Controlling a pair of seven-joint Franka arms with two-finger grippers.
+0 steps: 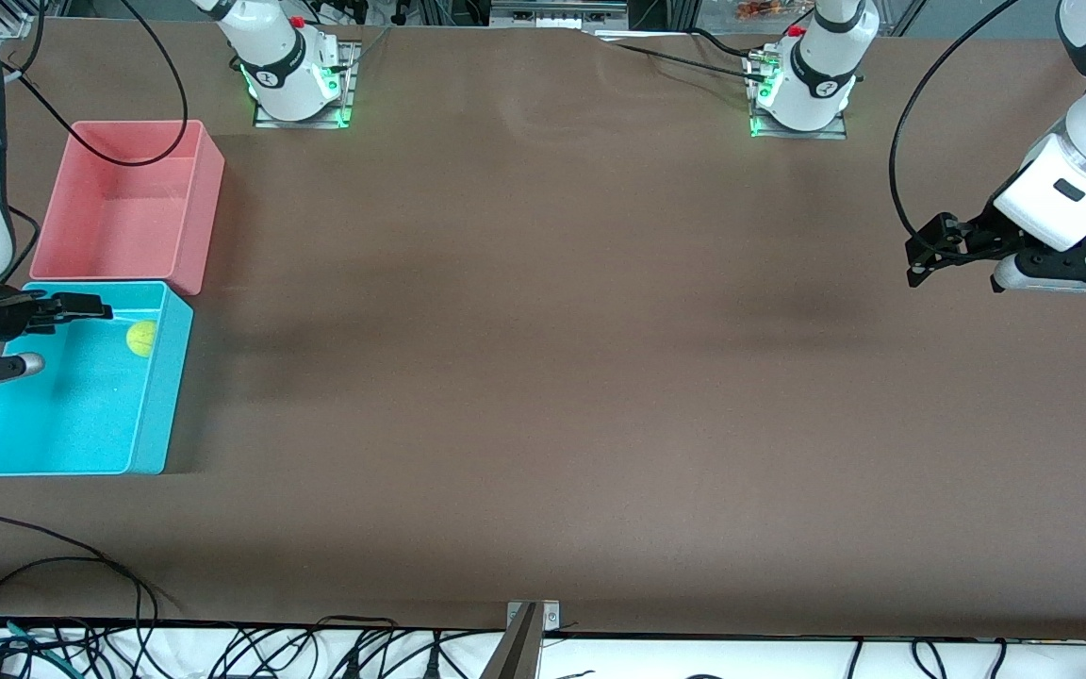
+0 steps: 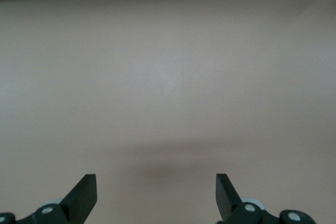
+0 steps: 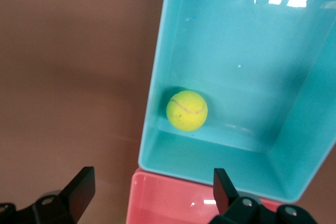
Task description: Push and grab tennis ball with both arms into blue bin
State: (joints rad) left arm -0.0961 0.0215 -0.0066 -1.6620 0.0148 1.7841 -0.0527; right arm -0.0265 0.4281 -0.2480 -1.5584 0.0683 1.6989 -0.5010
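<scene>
The tennis ball [image 1: 140,338] lies inside the blue bin [image 1: 158,405], close to the corner nearest the pink bin. It also shows in the right wrist view [image 3: 187,110], resting on the floor of the blue bin [image 3: 156,77]. My right gripper [image 1: 95,308] hangs open and empty over the blue bin, beside the ball; its own view [image 3: 152,190] shows the fingers wide apart. My left gripper [image 1: 920,253] is open and empty over bare table at the left arm's end; its own view [image 2: 156,192] shows mostly tabletop.
A pink bin [image 1: 204,207] of like size stands empty, touching the blue bin and farther from the front camera; it also shows in the right wrist view [image 3: 173,203]. Black cables [image 1: 53,566] lie along the table's front edge. The brown table [image 1: 543,377] spreads between the arms.
</scene>
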